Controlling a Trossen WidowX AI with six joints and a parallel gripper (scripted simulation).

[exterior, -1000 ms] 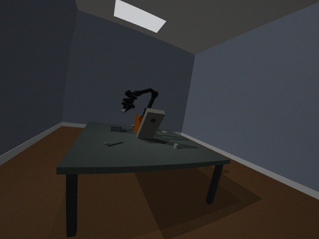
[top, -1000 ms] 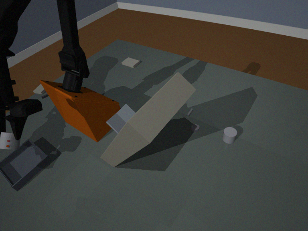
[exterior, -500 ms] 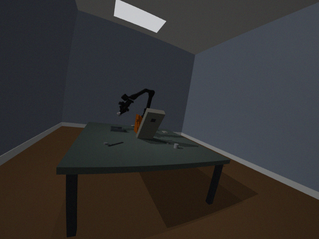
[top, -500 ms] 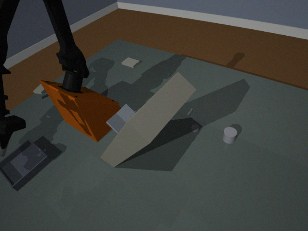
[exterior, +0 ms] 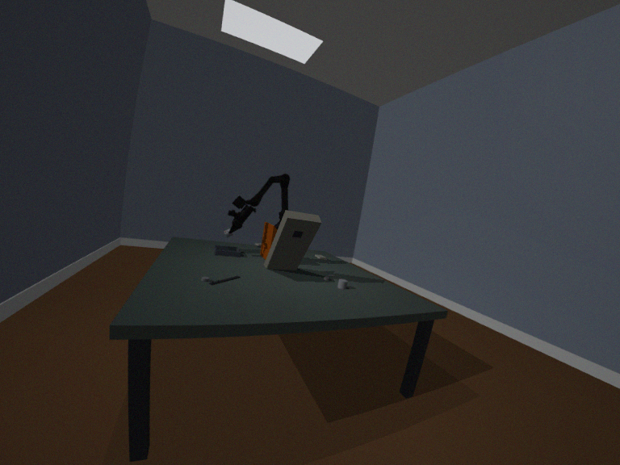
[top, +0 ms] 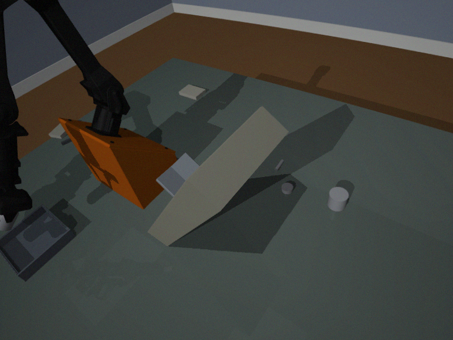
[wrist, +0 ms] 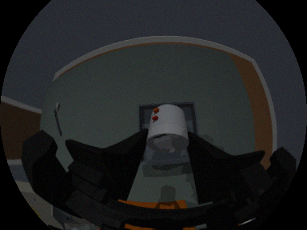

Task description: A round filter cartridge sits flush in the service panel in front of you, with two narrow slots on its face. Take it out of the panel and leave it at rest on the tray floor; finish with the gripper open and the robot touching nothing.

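The filter cartridge, a white cylinder (wrist: 169, 121) (top: 5, 222) (exterior: 227, 232) with two red marks on its side, is out of the panel. My gripper (wrist: 168, 133) is shut on it, one dark finger at each side. In the wrist view the cartridge appears in front of the grey tray (wrist: 191, 105) (top: 44, 255) (exterior: 228, 254); in the exterior view it hangs above the table near the tray. The top view cuts it off at the left edge. The service panel, a tilted beige box (top: 223, 164) (exterior: 294, 245), shows its back and side; its face is hidden in the top and exterior views.
An orange wedge-shaped base (top: 138, 168) (exterior: 267, 240) carries the arm beside the panel. A grey block (top: 179, 173) sits between base and panel. A white cylinder (top: 337, 199) (exterior: 342, 284) and a small disc (top: 286, 188) lie behind the panel. A dark rod (exterior: 225, 280) (wrist: 58, 123) lies on the table.
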